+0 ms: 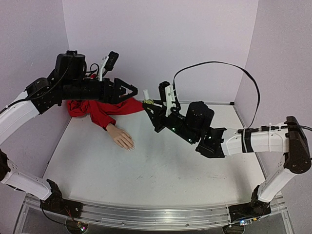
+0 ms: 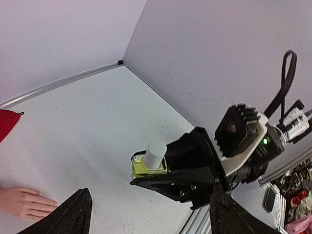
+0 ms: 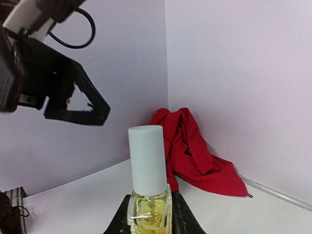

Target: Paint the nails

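Observation:
A pale mannequin hand (image 1: pixel 121 136) lies palm down on the white table, and its red sleeve (image 1: pixel 97 108) trails to the back left. The nails (image 1: pixel 130 146) are tiny at its fingertips. My right gripper (image 1: pixel 148 104) is shut on a small yellowish bottle (image 3: pixel 148 212), holding it upright in the air with its white cap (image 3: pixel 147 158) on. My left gripper (image 1: pixel 132 91) hangs open just left of the cap, touching nothing. In the left wrist view the bottle (image 2: pixel 147 165) sits between and beyond my open fingers (image 2: pixel 73 214), with the hand (image 2: pixel 24 202) at the lower left.
Lilac walls close in the table at the back and both sides. The bunched red sleeve (image 3: pixel 195 151) lies against the back corner. A black cable (image 1: pixel 219 66) loops above the right arm. The metal rail (image 1: pixel 146 217) runs along the near edge.

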Robot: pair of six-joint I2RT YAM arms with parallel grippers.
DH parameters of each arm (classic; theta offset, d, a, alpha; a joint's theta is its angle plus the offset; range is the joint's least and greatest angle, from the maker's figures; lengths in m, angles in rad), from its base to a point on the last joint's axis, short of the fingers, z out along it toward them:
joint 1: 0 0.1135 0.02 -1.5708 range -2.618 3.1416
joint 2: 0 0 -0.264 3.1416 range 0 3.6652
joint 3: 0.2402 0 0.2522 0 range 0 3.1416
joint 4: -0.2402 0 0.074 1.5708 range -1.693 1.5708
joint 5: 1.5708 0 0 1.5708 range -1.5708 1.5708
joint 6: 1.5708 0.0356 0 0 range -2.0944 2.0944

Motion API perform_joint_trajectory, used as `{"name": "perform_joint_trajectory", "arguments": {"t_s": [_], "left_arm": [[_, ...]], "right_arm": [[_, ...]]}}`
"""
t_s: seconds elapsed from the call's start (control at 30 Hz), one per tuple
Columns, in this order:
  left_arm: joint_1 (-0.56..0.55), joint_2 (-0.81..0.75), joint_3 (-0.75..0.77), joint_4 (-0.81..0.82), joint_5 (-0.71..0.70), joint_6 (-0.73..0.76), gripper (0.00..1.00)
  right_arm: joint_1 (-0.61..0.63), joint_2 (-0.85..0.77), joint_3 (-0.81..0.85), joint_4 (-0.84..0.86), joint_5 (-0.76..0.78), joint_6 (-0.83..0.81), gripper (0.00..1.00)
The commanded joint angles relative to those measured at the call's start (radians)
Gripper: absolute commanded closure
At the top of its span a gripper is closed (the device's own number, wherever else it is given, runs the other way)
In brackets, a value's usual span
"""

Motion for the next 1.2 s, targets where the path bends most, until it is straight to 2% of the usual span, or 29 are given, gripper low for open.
{"name": "perform_joint_trajectory", "arguments": {"t_s": [0.0,0.13,0.23,0.43,0.6,0.83,1.03,1.1,1.17], "left_arm": [[0.001,0.036,0.049,0.135,-0.119,-0.075,0.18],[0.001,0.097,0.081,0.144,-0.07,-0.082,0.23],[0.001,0.125,0.09,0.164,-0.052,-0.079,0.38],[0.001,0.147,0.093,0.171,-0.087,-0.063,0.5],[-0.001,0.164,0.086,0.178,-0.047,-0.062,0.7],[-0.011,0.162,0.031,0.192,0.021,-0.061,0.85],[-0.019,0.14,-0.048,0.22,0.168,0.011,0.97],[-0.019,0.13,-0.083,0.23,0.268,0.064,1.0],[-0.019,0.11,-0.135,0.239,0.4,0.128,1.0]], "right_arm": [[0.017,0.024,0.089,0.054,0.166,-0.063,1.0],[0.036,0.052,0.118,0.046,0.154,-0.081,1.0],[0.041,0.066,0.134,0.036,0.143,-0.092,1.0],[0.044,0.074,0.141,0.026,0.121,-0.092,1.0],[0.044,0.076,0.149,0.017,0.122,-0.087,1.0],[0.044,0.081,0.171,0.007,0.129,-0.059,1.0],[0.043,0.067,0.191,-0.006,0.076,-0.046,1.0],[0.029,0.047,0.184,-0.009,-0.009,-0.036,1.0],[-0.01,0.021,0.172,-0.009,-0.194,0.013,1.0]]}}
